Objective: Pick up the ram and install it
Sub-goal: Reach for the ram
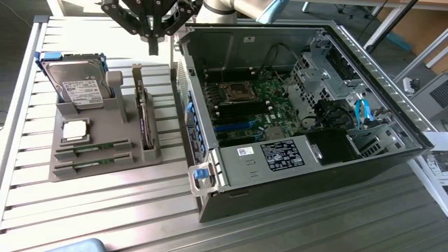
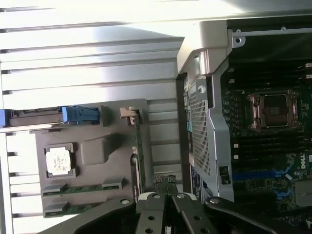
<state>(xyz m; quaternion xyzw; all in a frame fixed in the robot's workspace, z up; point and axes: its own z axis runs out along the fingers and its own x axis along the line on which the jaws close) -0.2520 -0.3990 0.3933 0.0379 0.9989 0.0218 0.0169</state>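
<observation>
Ram (image 1: 93, 149) in gray holder (image 1: 117, 132) on sunlit slatted metal table (image 1: 105, 207).

The gripper (image 1: 152, 48) hangs with its fingers pressed together and nothing in them, above the table (image 1: 105, 210), near the gray holder (image 1: 108, 131) and the open computer case (image 1: 280, 157). The ram (image 1: 96, 148) lies in a slot of the holder, with a second stick (image 1: 92, 163) just beside it. The holder also carries a hard drive (image 1: 81, 86), a square silver chip (image 1: 75, 130) and a dark card (image 1: 144, 118) standing on its edge.
</observation>
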